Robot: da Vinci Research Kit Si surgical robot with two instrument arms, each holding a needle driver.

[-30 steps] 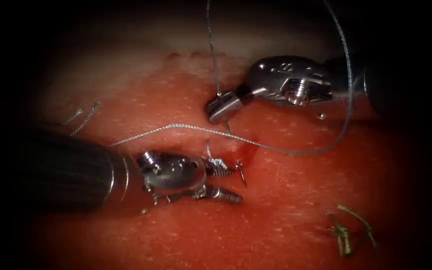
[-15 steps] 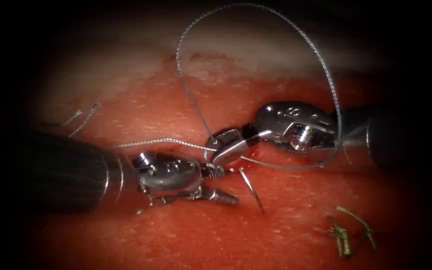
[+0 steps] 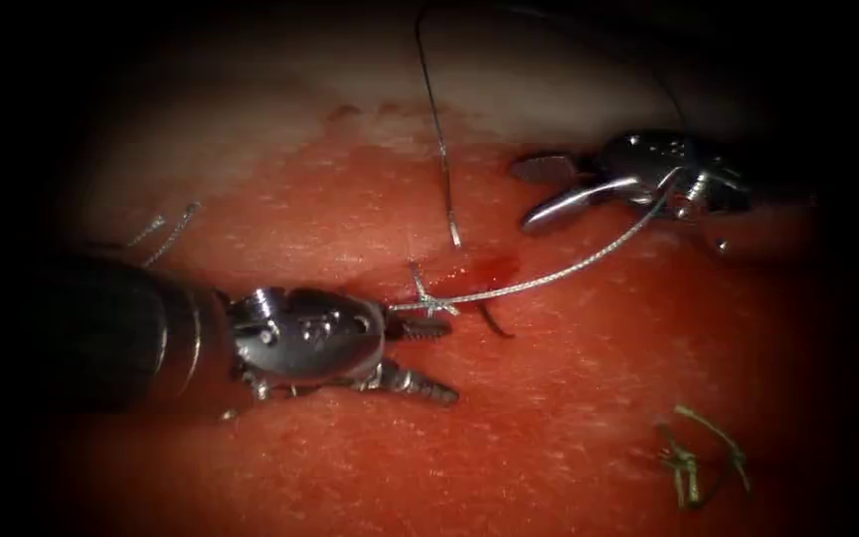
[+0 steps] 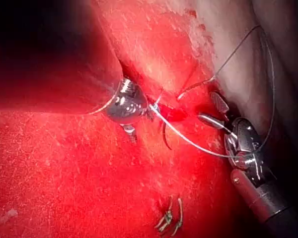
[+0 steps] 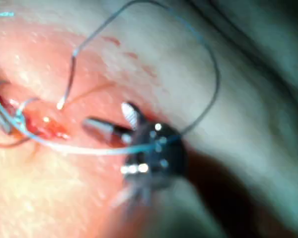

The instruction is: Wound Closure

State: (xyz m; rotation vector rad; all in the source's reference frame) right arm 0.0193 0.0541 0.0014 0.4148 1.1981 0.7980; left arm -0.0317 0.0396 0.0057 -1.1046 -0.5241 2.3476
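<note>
So the left tool (image 3: 420, 358) sat on the tissue (image 3: 569, 398) with its jaws spread apart, gripping nothing, upper tip right at the knot (image 3: 428, 301) by the red fluid (image 3: 484, 273). The right tool (image 3: 539, 194) was gaping too, empty, thread (image 3: 549, 278) running from its wrist down to the knot. Needle (image 3: 494, 320) lay dark and curved just right of the knot; couldn't tell if it was in the tissue. Cut ends (image 3: 693, 457) sat near the tissue's lower right.

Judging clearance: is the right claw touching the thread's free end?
Apart. The endoscope view shows bare tissue between the open right claw and the thread's free end.
</note>
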